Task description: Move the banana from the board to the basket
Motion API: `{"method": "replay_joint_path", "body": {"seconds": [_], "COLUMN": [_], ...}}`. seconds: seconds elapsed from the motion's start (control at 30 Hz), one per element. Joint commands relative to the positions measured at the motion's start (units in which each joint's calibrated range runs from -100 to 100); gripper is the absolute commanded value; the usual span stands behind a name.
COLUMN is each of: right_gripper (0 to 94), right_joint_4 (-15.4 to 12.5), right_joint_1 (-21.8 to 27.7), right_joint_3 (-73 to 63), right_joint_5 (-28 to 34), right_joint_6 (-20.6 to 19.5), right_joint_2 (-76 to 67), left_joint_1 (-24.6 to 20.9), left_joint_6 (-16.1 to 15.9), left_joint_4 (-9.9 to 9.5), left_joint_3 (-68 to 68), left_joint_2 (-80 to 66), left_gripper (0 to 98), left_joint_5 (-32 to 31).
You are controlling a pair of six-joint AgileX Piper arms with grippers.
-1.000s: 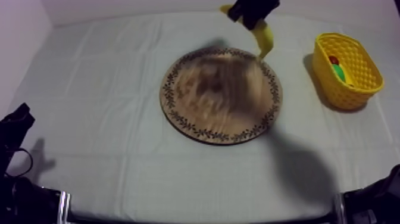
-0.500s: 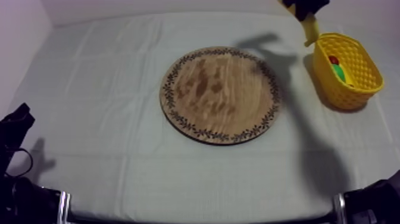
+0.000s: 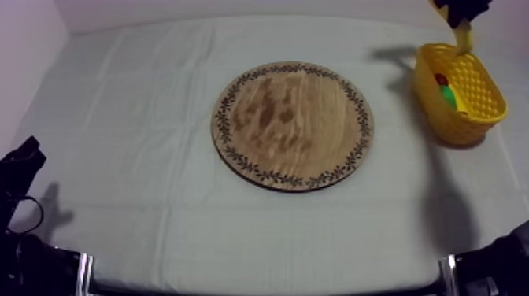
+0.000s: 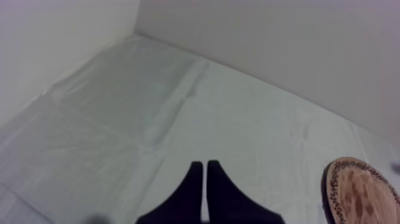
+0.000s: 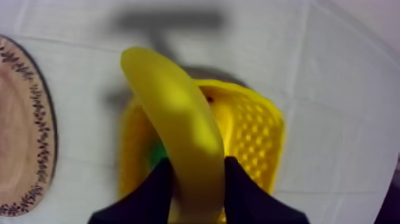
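Since a second ago the left hand has not moved. It rests at the near left edge of the bench, its fingers pressed together on nothing. The board lies where it did. The banana has gone rightward, from over the board's far right rim to above the far end of the basket. The right hand carries it, pinching its middle.

Wide open cloth lies left of the board and in front of it, and a strip of cloth parts board from basket. The basket sits near the bench's right edge, with a small red fruit and something green inside.

The banana lies closer to level, its long axis running across the hand and one tip just over the basket's far rim. From the right wrist, its curve arches out over the basket's mouth.
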Motion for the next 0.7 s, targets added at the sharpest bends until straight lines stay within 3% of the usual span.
{"method": "replay_joint_path", "body": {"seconds": [0.0, 0.67], "right_gripper": [16.6, 17.8], "right_joint_4": [0.1, 2.3], "right_joint_1": [1.1, 3.8], "right_joint_3": [0.0, 11.8], "right_joint_5": [-0.2, -6.7], "right_joint_6": [0.3, 0.0], "right_joint_2": [0.0, 0.7], "left_joint_1": [0.0, 0.0], "left_joint_6": [0.0, 0.0], "left_joint_4": [0.04, 0.04], "left_joint_3": [0.0, 0.0], "left_joint_2": [0.0, 0.0], "left_gripper": [0.1, 0.1], "left_joint_5": [0.0, 0.0]}}
